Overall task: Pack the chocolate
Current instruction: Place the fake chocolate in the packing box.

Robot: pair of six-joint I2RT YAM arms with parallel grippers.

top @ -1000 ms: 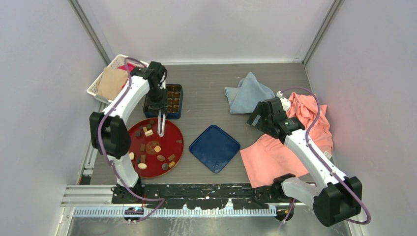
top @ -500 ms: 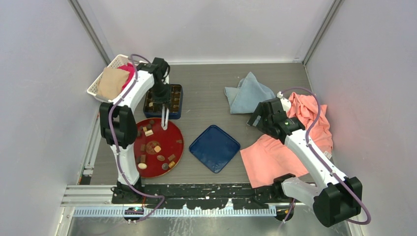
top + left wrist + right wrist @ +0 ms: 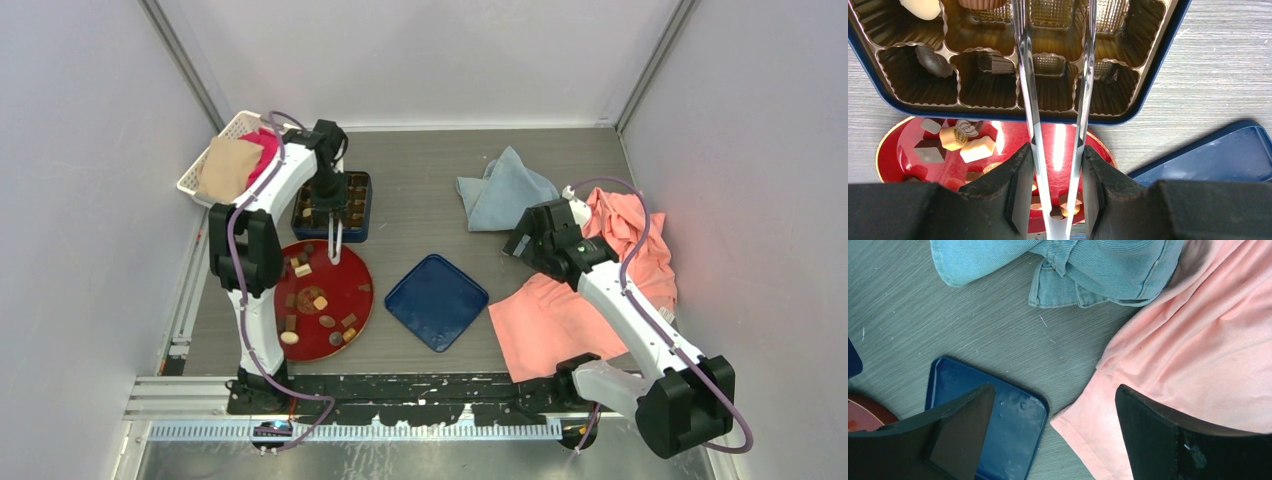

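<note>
Left pincer (image 3: 1055,165) is squeezing the tongs (image 3: 1029,100) over the chocolate box (image 3: 1158,65). Best to centre on an empty cell (image 3: 1048,75) before easing off. Right pincer (image 3: 1054,390) just gapes, idle.

Left arm (image 3: 268,195) and right arm (image 3: 620,305) are white shells with chunky black joints. Purple cable (image 3: 641,222) loops back behind left pincer (image 3: 1055,167) and right pincer (image 3: 1054,390), whose fingers (image 3: 963,425) are plain matte black wedges up close.
</note>
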